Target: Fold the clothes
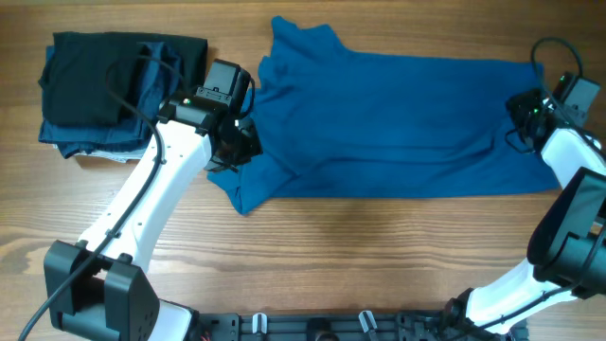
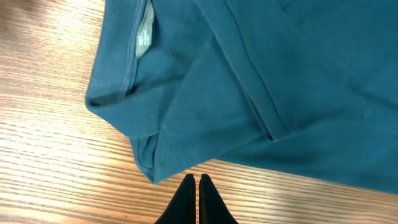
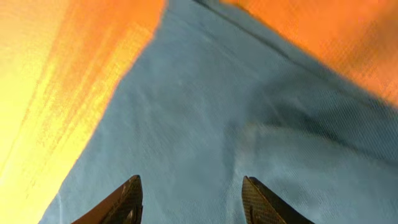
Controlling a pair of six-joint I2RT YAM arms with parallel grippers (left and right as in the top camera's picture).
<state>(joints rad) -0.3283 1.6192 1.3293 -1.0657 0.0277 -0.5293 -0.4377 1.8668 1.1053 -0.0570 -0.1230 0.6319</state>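
A blue shirt (image 1: 398, 123) lies spread across the far middle of the table, partly folded, its collar end at the left. My left gripper (image 1: 237, 142) is at that collar end; in the left wrist view its fingers (image 2: 196, 180) are shut and empty, over bare wood just beside the shirt's folded corner (image 2: 161, 149). My right gripper (image 1: 524, 112) is at the shirt's right end. In the right wrist view its fingers (image 3: 193, 186) are open, just above the blue cloth (image 3: 205, 124), holding nothing.
A stack of folded dark clothes (image 1: 114, 85) sits at the far left of the wooden table (image 1: 379, 256). The right arm's base (image 1: 568, 246) stands at the near edge, right of the middle.
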